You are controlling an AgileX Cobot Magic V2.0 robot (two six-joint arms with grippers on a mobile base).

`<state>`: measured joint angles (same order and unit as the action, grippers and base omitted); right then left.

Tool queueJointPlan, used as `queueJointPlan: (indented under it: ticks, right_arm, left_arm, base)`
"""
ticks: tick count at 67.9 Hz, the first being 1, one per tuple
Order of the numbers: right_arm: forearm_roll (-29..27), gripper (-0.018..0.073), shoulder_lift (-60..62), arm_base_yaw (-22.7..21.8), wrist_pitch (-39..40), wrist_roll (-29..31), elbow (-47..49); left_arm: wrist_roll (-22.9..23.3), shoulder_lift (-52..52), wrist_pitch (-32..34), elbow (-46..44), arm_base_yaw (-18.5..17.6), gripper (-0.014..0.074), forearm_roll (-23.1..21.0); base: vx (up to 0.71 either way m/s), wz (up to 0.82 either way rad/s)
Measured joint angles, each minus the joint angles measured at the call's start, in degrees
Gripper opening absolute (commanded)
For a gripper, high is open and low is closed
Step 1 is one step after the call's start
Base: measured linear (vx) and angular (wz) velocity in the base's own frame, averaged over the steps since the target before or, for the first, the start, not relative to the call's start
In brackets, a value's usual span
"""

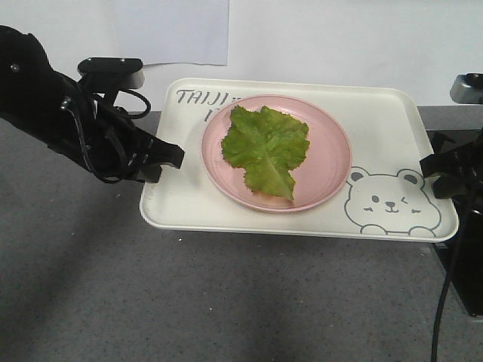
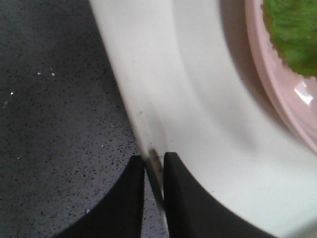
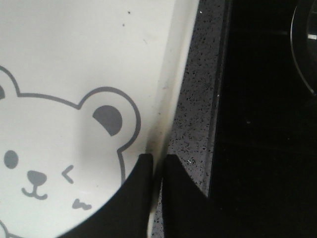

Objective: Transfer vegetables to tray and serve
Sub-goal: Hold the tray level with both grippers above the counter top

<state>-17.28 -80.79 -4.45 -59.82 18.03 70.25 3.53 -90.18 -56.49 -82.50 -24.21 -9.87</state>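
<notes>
Across the lower part of the front view lies a dark grey speckled countertop (image 1: pixel 189 302), with a white wall (image 1: pixel 339 38) along the top edge and a pale sheet (image 1: pixel 151 30) hanging on it at upper left. At far right, my right wrist view shows a black surface (image 3: pixel 267 124) bordering the speckled top.

My left arm (image 1: pixel 53 105) reaches in from the upper left, black and cabled, slanting down toward centre. My right arm (image 1: pixel 460 173) enters at the right edge, mostly cut off.

My left gripper (image 2: pixel 154 163) is clenched on the left rim of the cream rectangular plastic tray (image 1: pixel 181 204), 1 finger on each side of the thin edge. My right gripper (image 3: pixel 157 161) pinches the tray's right rim the same way, just beside the winking bear drawing (image 1: pixel 392 202).

The bright green crinkly lettuce leaf (image 1: pixel 266 147) lies on a round pink plate (image 1: pixel 332 162) in the middle of the tray, its pale rib pointing toward lower right. Grey lettering (image 1: pixel 200 98) sits at the tray's upper left, partly hidden by the plate.
</notes>
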Motion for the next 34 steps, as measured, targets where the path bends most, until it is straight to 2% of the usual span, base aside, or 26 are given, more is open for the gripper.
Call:
queueJointPlan:
  ticks: [34]
  right_arm:
    - [0.0, -0.0006, 0.0, 0.0, 0.0, 0.0, 0.0]
  left_arm:
    - [0.0, 0.0, 0.0, 0.0, 0.0, -0.0006, 0.0]
  base:
    - [0.03, 0.01]
